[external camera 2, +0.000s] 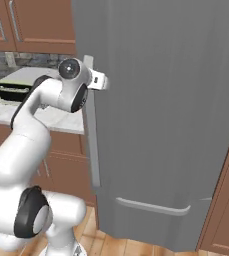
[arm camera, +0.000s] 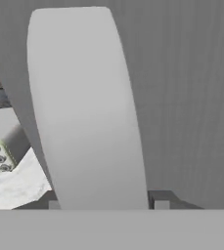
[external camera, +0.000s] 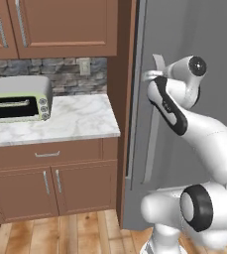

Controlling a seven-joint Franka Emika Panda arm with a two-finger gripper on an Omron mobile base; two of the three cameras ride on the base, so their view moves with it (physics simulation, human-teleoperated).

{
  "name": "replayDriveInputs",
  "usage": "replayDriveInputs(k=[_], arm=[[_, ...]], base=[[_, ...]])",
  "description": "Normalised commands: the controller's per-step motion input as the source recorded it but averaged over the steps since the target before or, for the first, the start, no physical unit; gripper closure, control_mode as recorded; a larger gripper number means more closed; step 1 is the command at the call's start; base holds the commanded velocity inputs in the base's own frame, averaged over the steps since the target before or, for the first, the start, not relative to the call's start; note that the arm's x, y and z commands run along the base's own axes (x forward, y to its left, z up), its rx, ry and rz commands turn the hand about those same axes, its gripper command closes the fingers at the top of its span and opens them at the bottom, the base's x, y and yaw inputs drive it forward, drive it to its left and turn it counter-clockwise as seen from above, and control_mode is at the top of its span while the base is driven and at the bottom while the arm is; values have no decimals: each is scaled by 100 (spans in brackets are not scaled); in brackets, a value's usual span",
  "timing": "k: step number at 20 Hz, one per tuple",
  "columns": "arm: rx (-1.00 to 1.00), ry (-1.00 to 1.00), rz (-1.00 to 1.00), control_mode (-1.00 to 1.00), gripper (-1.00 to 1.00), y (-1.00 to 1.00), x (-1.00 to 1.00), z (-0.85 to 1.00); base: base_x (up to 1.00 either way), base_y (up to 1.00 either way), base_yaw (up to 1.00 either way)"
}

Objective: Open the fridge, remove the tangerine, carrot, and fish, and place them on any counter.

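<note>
Our dark fingers (arm camera: 105,204) straddle the long pale-grey handle (arm camera: 86,107) of the tall grey fridge (external camera 2: 176,100), beside the white marble counter (external camera: 80,119); a pull off-line could slip them free.

Both base views looked forward from behind the arm, left and right, sharing the fridge (external camera: 194,30) door handle (external camera 2: 91,145) and toaster oven (external camera: 19,99), while the hand view sat tight against that handle.

Glossy white rounded arm (external camera: 204,134) segments with black joint bands
</note>
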Motion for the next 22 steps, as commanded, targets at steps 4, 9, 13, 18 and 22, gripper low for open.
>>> replayDriveInputs(k=[4, 9, 13, 18, 22], arm=[[0, -1, 0, -100, 100, -27, -100, -6], [0, 3, 0, -100, 100, -21, -100, -33], [0, 6, 0, -100, 100, -17, -100, -54], [0, 3, 0, -100, 100, -21, -100, -47], [0, 0, 0, -100, 100, -16, -100, -40]], base=[[0, 0, 0], [0, 0, 0], [0, 0, 0], [0, 0, 0], [0, 0, 0]])
